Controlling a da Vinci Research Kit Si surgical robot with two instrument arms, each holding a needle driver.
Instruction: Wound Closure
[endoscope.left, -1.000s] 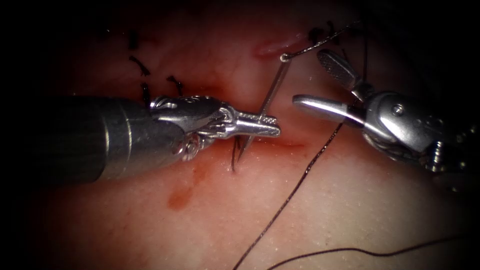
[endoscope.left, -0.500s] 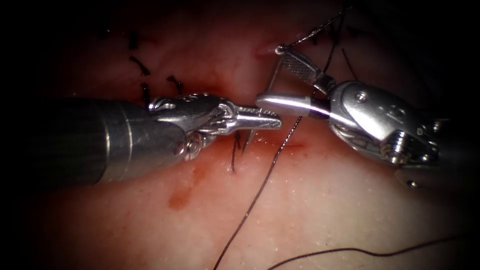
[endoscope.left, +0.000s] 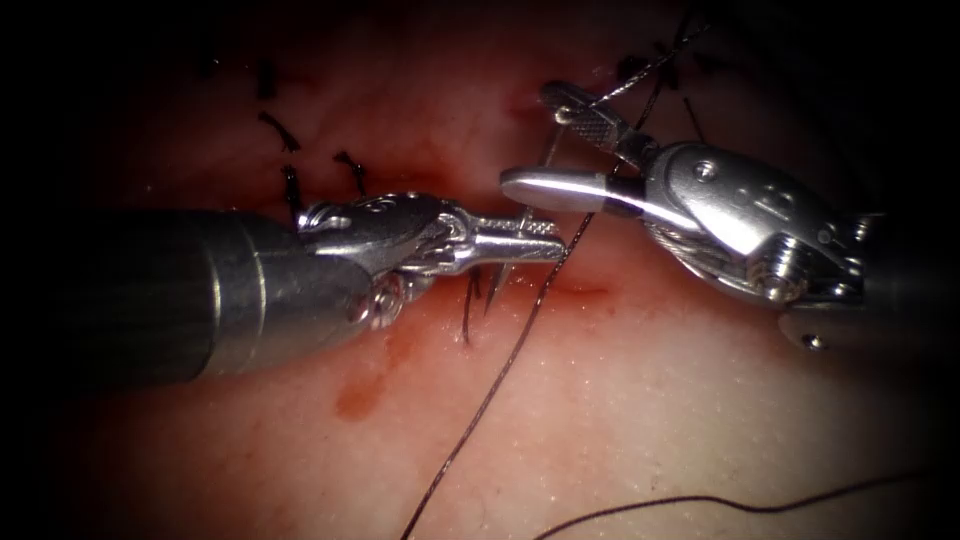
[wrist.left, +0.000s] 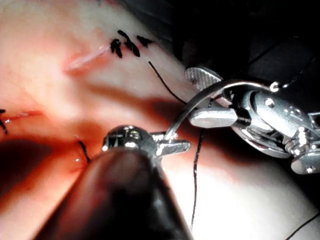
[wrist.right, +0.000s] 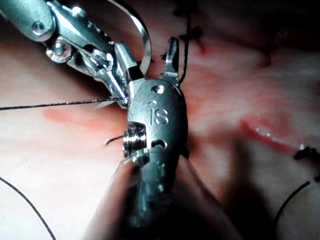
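My left tool comes in from the left, jaws shut on the curved needle about a third of the way up from its point. The point hangs just below those jaws, close over the red cut; I cannot tell whether it touches the tissue. The needle's tail rises toward the upper right. My right tool stands open, one jaw on each side of the needle near its tail. Dark thread runs from the tail and down across the tissue. The left wrist view shows the needle arching from my left tool between the right tool's open jaws.
Several finished stitches with short cut ends sit at the upper left, and more knots behind the right tool. A red fluid smear lies below the left tool's shaft. A slack run of thread crosses the near tissue.
The right tool has moved left and slightly up, bringing its open jaws around the needle near the tail. The thread has swung left with it. The left tool has barely moved, still holding the needle.
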